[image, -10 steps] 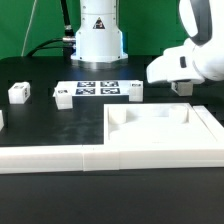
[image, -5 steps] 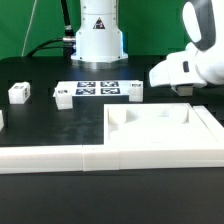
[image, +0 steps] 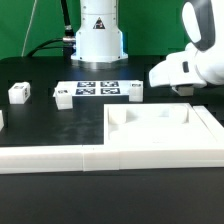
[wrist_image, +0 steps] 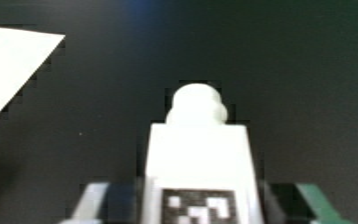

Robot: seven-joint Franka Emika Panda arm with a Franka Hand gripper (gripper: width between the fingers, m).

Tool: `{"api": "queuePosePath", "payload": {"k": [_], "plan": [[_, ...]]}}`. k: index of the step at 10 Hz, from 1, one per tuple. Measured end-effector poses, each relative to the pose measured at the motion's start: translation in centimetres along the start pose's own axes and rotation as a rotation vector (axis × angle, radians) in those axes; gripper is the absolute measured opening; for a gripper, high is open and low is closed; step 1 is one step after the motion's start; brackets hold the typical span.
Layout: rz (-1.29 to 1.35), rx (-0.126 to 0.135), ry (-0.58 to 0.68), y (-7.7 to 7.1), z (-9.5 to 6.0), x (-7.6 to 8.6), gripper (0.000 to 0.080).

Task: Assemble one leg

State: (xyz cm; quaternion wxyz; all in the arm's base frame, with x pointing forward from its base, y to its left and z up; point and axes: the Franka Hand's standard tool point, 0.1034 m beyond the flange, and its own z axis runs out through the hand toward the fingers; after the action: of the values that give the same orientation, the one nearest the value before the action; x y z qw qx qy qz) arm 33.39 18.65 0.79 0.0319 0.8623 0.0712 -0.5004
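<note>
One leg point(wrist_image: 197, 150) was recorded pinched between the closed-in fingers of the gripper point(image: 182, 88), over the black tabletop point(image: 40, 130) near its edge on the exterior view's right, just beyond the white panel point(image: 205, 118).

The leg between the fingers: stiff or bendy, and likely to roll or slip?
The leg looks like hard moulded plastic, so probably stiff and light. Its flat sides suggest it would not roll; stood on its rounded tip it would likely topple. Smooth faces may slip in the fingers.
</note>
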Motion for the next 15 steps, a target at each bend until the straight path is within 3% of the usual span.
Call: {"api": "queuePosePath", "payload": {"k": [1,6,7,11,15], "plan": [[0.000,0.000,0.000,0.0,0.0,0.0,0.0285],[-0.003,0.001,0.000,0.1,-0.1,0.0,0.0286],[-0.018,0.004,0.002,0.6,-0.8,-0.5,0.0287],[-0.002,0.014,0.041,2.5,-6.1,-4.6,0.0288],[-0.003,0.016,0.068,2.3,-6.3,-4.4,0.0288]]}}
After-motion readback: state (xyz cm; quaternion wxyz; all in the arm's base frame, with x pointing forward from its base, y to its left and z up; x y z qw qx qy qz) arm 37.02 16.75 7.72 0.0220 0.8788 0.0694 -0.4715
